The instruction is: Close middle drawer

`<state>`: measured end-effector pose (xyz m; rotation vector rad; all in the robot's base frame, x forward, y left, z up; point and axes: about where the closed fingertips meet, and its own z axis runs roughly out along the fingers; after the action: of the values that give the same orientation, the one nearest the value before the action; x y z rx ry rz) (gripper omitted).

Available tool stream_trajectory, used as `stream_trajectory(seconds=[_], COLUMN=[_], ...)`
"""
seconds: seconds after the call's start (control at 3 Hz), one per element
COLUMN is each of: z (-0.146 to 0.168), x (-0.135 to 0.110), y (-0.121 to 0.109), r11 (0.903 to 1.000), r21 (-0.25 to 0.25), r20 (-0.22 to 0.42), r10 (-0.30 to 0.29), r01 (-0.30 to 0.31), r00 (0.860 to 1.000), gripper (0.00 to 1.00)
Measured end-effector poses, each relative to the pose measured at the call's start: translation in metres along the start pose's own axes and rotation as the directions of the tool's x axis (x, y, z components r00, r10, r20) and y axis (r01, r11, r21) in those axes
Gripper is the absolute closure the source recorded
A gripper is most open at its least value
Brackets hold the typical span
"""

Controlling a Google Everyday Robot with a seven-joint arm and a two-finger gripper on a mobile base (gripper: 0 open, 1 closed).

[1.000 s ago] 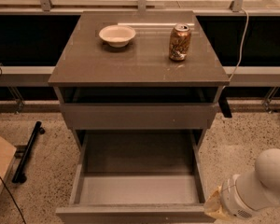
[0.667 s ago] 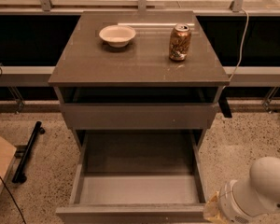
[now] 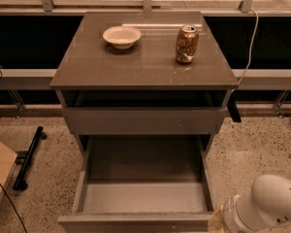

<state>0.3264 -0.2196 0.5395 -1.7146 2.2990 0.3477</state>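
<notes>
The middle drawer (image 3: 143, 198) is pulled far out of the grey-brown cabinet (image 3: 145, 67). Its long box and lighter grey floor are bare, and its low plain front panel (image 3: 136, 223) sits at the bottom edge of the camera view. My white arm (image 3: 269, 208) comes in at the lower right. My gripper (image 3: 217, 223) is at the bottom edge, right beside the front right corner of the drawer, mostly cut off by the frame.
Above the open drawer, a drawer with a taller front panel (image 3: 143, 121) stands slightly out. On the cabinet top are a white bowl (image 3: 121, 36) and a drink can (image 3: 186, 43). A black bar (image 3: 29, 157) and cardboard (image 3: 0, 171) lie on the floor at left.
My arm has sunk a little toward the bottom edge of the view. The drawer has not moved.
</notes>
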Motion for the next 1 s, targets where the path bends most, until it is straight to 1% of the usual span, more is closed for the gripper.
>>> stream_trajectory(seconds=[0.33, 0.67, 1.0], z=[0.025, 0.047, 0.069], x=[0.015, 0.028, 0.041], y=[-0.008, -0.015, -0.021], r11=[0.9994, 0.9971, 0.9928], r21=[-0.008, -0.02, -0.045], r20=[0.041, 0.094, 0.13], r10=[0.033, 0.075, 0.116], r01=[-0.033, -0.073, -0.111], r00=[0.999, 0.993, 0.985], gripper=[1.0, 1.0, 1.0])
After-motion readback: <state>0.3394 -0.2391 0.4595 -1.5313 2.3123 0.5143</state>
